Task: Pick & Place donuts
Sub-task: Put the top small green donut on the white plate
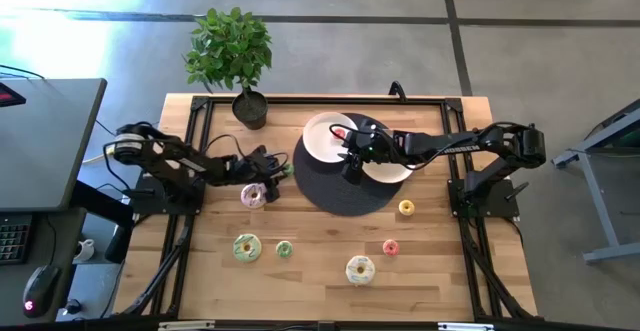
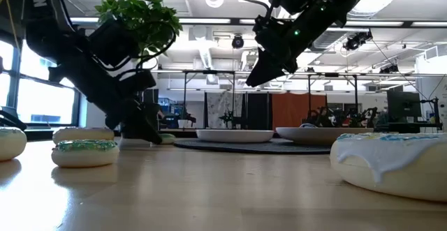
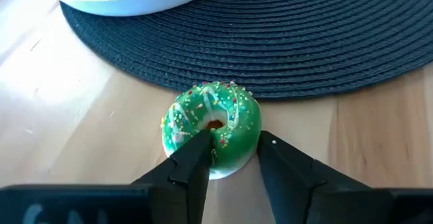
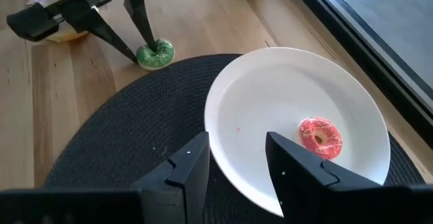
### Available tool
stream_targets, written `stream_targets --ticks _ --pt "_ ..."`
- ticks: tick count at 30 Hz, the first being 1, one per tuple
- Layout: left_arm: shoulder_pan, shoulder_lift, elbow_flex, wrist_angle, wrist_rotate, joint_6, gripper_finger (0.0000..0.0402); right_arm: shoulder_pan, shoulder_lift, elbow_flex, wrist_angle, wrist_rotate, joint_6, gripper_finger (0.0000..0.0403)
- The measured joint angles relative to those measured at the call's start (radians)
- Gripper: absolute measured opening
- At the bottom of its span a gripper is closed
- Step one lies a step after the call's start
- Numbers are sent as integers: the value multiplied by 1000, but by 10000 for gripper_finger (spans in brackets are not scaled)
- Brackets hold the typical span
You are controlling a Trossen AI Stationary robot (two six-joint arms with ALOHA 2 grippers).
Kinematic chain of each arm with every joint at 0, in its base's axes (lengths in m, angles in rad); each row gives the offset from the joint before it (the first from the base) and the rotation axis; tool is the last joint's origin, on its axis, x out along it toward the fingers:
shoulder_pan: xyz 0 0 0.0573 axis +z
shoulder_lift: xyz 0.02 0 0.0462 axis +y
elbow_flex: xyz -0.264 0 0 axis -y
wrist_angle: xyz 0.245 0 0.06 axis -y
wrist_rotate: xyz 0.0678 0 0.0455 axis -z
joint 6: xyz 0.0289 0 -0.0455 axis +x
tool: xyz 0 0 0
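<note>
A small green sprinkled donut (image 3: 212, 124) lies flat on the wood at the black mat's left edge (image 1: 285, 169). My left gripper (image 3: 235, 146) is down on it (image 1: 274, 166). My right gripper (image 4: 233, 155) is open and hovers above the white plates (image 1: 350, 161), touching nothing. A pink-red donut (image 4: 320, 136) lies flat in the plate (image 4: 270, 88) under it. Several more donuts lie on the near half of the table: pink-white (image 1: 253, 195), green-white (image 1: 246, 247), small green (image 1: 284, 249), white (image 1: 359, 269), red (image 1: 390, 248), yellow (image 1: 405, 207). My left gripper has the green donut by the side of its ring nearest the gripper (image 3: 237, 146). One fingertip (image 3: 203, 143) sits at the hole and the other (image 3: 269, 146) stands against the outer rim. The fingers slant down from the table's left. The donut lies flat on the wood.
A round black woven mat (image 1: 330, 196) carries two white plates (image 1: 322, 141) (image 1: 395, 171). A potted plant (image 1: 232, 61) stands at the far left of the table. A dark frame (image 1: 300, 99) runs around the tabletop. Bare wood lies between the loose donuts.
</note>
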Motion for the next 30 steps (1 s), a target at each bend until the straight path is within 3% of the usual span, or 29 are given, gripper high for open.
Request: stream_targets --ticks 8,12,19,23,27,30 --pt "2 -12 80 -26 -6 -26 10 0 0 0 -21 0 0 142" --pt "2 -35 182 -46 -63 -19 21 0 0 0 -14 5 12 142" --pt "16 -19 466 -315 -79 76 12 11 0 0 -25 -12 61 142" --pt "35 29 601 -404 -95 99 10 49 0 0 -46 38 113 142" --pt "73 121 693 -427 -77 72 11 87 -8 0 -185 148 177 139" --pt "109 219 740 -445 -32 56 11 103 -11 0 -332 138 252 138"
